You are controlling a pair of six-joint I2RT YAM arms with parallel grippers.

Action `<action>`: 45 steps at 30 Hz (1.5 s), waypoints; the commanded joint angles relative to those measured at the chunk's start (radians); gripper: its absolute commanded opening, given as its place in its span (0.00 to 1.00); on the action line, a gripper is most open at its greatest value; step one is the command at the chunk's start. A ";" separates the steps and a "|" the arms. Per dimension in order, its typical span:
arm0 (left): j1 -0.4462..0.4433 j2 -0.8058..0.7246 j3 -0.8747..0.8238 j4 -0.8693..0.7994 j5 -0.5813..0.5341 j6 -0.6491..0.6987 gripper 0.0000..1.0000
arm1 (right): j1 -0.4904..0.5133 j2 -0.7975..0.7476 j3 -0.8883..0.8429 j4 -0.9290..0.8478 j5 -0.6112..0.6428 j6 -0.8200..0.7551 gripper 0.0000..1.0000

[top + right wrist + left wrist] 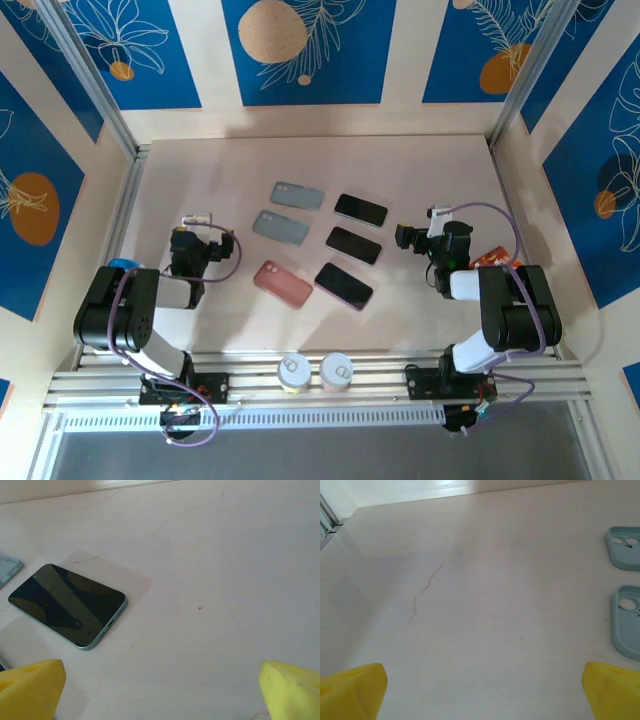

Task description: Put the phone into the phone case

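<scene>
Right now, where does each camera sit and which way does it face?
Top: above and behind, looking down on the table, three phones and three cases; left arm and right arm show.
Left wrist: low over the table, facing forward; open left gripper, two teal cases at right.
Right wrist: low, facing forward; open right gripper, one phone at left.
Shared: top and left wrist both see the teal cases.
</scene>
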 commanded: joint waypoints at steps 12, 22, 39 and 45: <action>0.008 -0.001 0.011 0.022 0.017 0.006 1.00 | 0.000 0.001 0.021 0.017 0.009 -0.019 0.99; 0.008 0.001 0.014 0.015 0.016 0.008 1.00 | 0.000 0.003 0.025 0.013 0.009 -0.019 0.99; -0.015 -0.441 0.182 -0.617 -0.125 -0.245 0.87 | 0.157 -0.242 0.250 -0.622 0.188 -0.007 0.99; -0.119 -0.495 0.311 -0.979 -0.031 -0.454 0.80 | 0.262 -0.207 0.382 -0.890 0.153 -0.031 0.99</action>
